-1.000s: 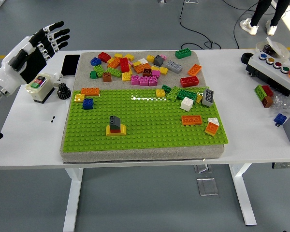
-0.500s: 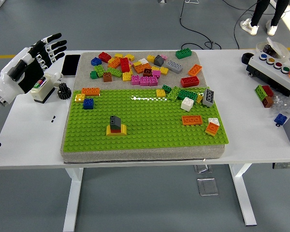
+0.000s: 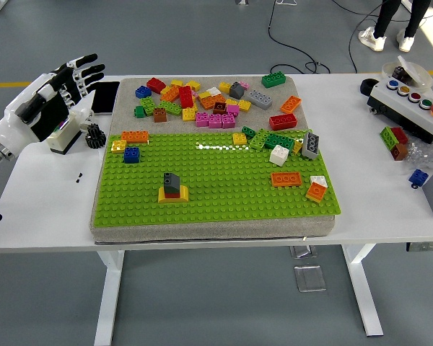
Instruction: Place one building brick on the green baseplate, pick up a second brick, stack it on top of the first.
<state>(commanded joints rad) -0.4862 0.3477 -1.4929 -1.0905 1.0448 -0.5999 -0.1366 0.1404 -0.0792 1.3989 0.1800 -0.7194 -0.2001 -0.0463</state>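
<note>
Looks done: grey brick (image 3: 172,182) stacked on red brick on yellow brick (image 3: 173,194) on green baseplate (image 3: 224,189), all well right of & below left hand (image 3: 49,97) fingers (image 3: 83,68), spread wide & empty, off at table (image 3: 43,202) edge; nothing left afaict.

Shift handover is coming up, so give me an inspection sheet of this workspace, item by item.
Surface: white table, grey pad carrying the green baseplate.
Job's things: dark grey brick stacked on a red brick on a yellow brick on the baseplate; loose brick pile at the pad's far end.
Clutter: button box and a few stray bricks at right; black phone, small black gear and a white device at left.
Grippers: left robot hand open, holding nothing, over the table's left end; right robot hand not in view.
Cables: black cable on the floor behind the table.
Surroundings: grey floor; a person's legs at top right.
</note>
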